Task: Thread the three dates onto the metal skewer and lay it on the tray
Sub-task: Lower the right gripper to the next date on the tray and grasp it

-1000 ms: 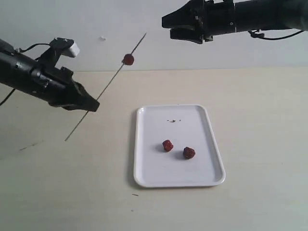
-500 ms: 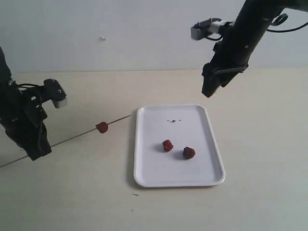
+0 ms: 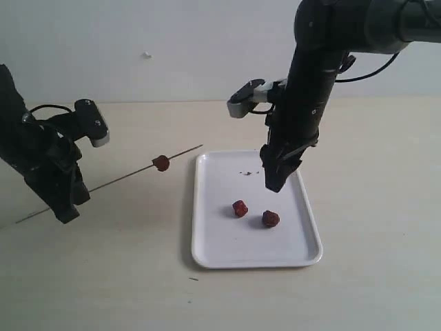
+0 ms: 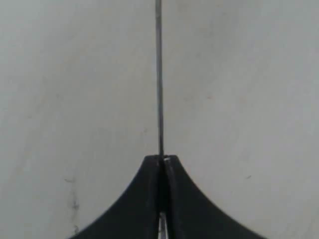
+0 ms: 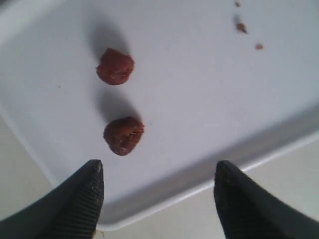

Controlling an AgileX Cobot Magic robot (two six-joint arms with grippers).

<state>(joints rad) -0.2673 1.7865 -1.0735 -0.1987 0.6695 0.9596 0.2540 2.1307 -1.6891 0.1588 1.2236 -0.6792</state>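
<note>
Raised since half a second back: skewer point(image 3: 110, 183), one date point(image 3: 161, 163) threaded, held at 9 o'clock of tray point(image 3: 207, 255); two loose dates point(image 3: 240, 208) rest mid-tray; left gripper point(image 3: 65, 212) pinched shut on skewer; right gripper point(image 3: 273, 185) lowered over tray, jaws apart, empty

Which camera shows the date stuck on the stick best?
The exterior view: the threaded date sits plainly on the metal skewer. The left wrist view shows only bare skewer, no date. The right wrist view shows only the two loose dates on the tray.
</note>
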